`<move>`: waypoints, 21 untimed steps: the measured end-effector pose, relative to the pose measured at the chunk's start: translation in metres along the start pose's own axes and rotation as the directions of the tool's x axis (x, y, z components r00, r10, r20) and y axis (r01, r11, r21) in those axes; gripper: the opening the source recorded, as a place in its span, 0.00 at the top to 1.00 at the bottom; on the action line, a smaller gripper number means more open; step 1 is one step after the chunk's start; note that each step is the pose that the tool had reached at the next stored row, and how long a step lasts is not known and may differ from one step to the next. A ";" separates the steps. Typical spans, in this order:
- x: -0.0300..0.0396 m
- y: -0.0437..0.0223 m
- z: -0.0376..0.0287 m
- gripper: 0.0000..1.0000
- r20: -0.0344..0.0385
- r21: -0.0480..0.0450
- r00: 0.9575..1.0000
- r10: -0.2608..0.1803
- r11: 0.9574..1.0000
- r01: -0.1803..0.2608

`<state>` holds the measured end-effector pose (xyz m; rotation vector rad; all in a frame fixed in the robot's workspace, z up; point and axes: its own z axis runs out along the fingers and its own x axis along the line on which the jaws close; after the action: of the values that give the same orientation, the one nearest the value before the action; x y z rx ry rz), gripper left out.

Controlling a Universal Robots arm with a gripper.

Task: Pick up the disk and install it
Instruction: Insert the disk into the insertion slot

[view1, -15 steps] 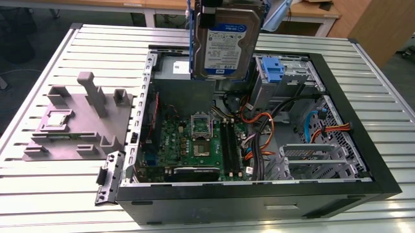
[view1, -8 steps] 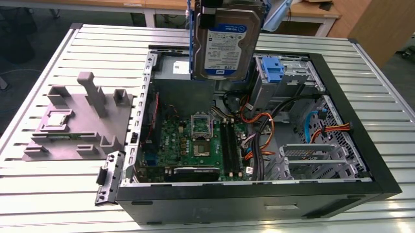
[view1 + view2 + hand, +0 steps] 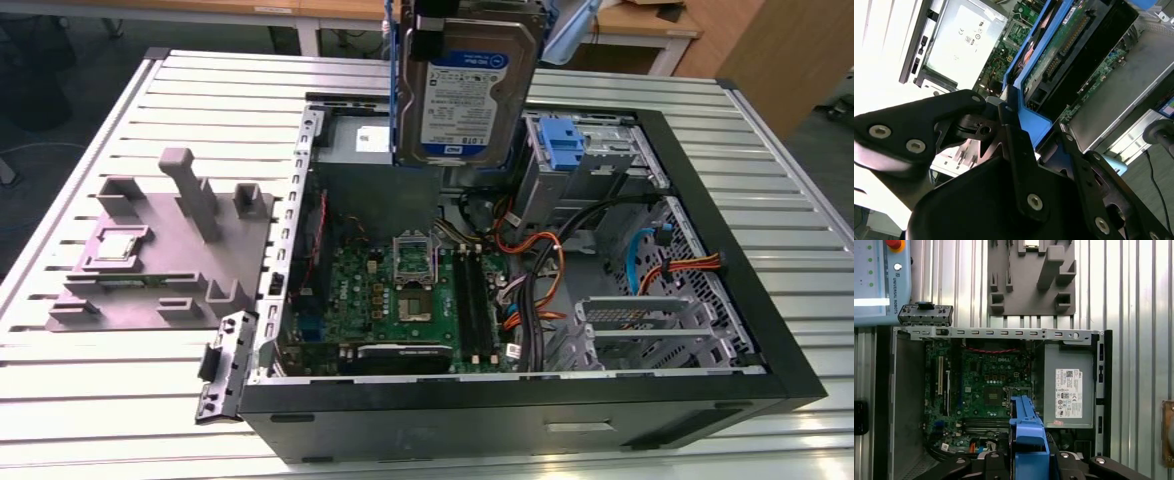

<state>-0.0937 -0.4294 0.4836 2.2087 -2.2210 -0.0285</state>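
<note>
Gripper [image 3: 1026, 131] clamped shut on the disk [image 3: 467, 100] above the open case [image 3: 787, 370]; best kept plumb; rails squared to the drive cage [image 3: 594, 150], clear of cables [image 3: 534, 262].

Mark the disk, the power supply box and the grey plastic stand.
disk [image 3: 467, 105]: exterior view, on its white-and-blue label.
power supply box [image 3: 1068, 392]: first wrist view, on its white label.
grey plastic stand [image 3: 194, 200]: exterior view, on its tall post.
</note>
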 end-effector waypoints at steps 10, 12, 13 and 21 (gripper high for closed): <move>0.0027 0.0000 0.0000 0.64 0.000 0.000 1.000 0.000 1.000 0.000; 0.0027 0.0000 0.0000 0.64 0.000 0.000 1.000 0.000 1.000 0.000; 0.0028 0.0000 0.0000 0.64 0.000 0.000 1.000 0.000 1.000 0.000; 0.0040 -0.0001 0.0001 0.64 -0.001 0.000 1.000 0.000 1.000 0.000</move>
<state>-0.0937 -0.4335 0.4835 2.2083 -2.2203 -0.0271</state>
